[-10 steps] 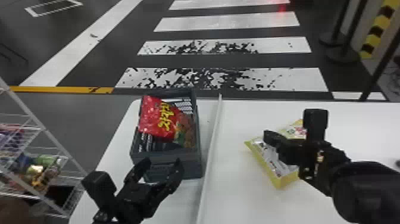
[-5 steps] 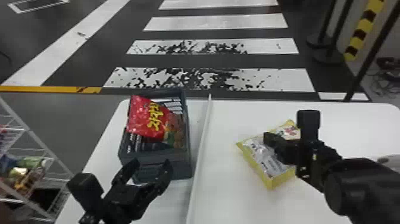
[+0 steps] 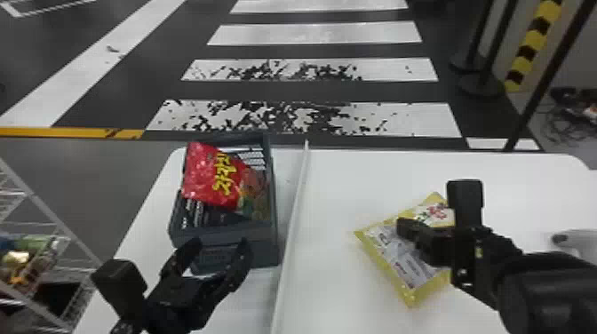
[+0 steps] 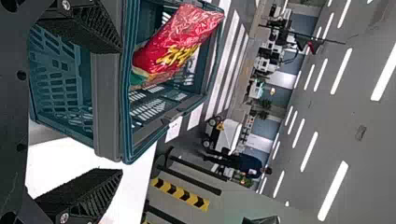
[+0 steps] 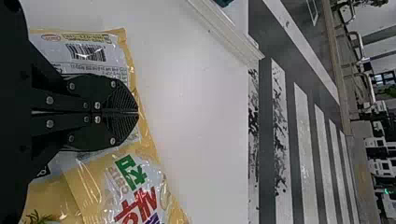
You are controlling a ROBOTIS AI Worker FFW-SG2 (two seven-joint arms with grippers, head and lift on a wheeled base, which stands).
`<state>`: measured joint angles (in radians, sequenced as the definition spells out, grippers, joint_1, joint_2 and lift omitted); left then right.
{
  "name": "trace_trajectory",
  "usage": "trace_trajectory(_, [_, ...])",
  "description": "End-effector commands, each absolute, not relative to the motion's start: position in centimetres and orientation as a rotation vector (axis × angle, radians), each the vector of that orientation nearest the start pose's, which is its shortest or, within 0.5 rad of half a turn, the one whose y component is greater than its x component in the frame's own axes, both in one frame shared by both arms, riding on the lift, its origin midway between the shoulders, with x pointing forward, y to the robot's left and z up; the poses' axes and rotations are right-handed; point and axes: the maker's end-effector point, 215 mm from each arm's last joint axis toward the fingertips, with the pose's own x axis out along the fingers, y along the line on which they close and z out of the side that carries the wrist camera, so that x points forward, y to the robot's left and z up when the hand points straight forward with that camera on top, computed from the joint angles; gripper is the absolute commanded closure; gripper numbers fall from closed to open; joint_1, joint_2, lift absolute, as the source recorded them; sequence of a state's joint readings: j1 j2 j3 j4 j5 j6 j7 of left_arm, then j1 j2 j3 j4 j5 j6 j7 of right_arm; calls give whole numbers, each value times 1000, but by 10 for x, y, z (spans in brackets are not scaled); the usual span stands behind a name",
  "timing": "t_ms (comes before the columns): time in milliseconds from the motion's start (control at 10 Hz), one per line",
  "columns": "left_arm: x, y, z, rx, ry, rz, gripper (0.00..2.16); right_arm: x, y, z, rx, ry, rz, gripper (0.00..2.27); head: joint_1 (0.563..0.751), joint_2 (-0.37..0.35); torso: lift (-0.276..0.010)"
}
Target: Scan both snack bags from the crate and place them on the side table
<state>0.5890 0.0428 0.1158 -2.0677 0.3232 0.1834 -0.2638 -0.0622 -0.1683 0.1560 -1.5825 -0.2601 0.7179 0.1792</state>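
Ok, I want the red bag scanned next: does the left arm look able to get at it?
Probably yes: the left claw is open by the near end of the crate, and the red bag lies uncovered. Only the near rim seems between them, so approach from above.

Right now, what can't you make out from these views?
- Part of the crate floor: hidden under the red bag, head view.
- Middle of the yellow bag: behind the right tool, right wrist view.
- Pale thing: cut off by the right edge, head view.
- Goods on the rack: too small, head view.
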Motion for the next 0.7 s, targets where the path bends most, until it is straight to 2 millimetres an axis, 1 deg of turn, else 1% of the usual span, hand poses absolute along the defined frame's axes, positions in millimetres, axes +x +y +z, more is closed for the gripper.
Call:
trace_trajectory(0, [407, 223, -399, -268, 225, -196, 83, 516, -162, -504, 73, 708, 349, 2246, 695, 95, -95])
trace_trajectory(100, [408, 223, -400, -269, 226, -197, 83, 504, -173, -506, 67, 736, 347, 2246, 695, 84, -95])
trace_trajectory(200, [408, 223, -400, -269, 226, -197, 83, 496, -185, -506, 57, 748, 342, 2246, 695, 71, -95])
trace_trajectory(300, [408, 223, -401, -270, 228, -197, 83, 488, -191, -506, 61, 755, 346, 2246, 695, 63, -95])
trace_trajectory(400, [408, 223, -400, -269, 226, -197, 83, 482, -195, -506, 66, 755, 348, 2246, 695, 51, -95])
trace_trajectory(500, [408, 222, -401, -270, 228, -196, 83, 480, -191, -502, 78, 748, 359, 2246, 695, 42, -95])
trace_trajectory(600, [409, 220, -400, -272, 227, -201, 83, 482, -184, -492, 102, 730, 379, 2246, 695, 39, -95])
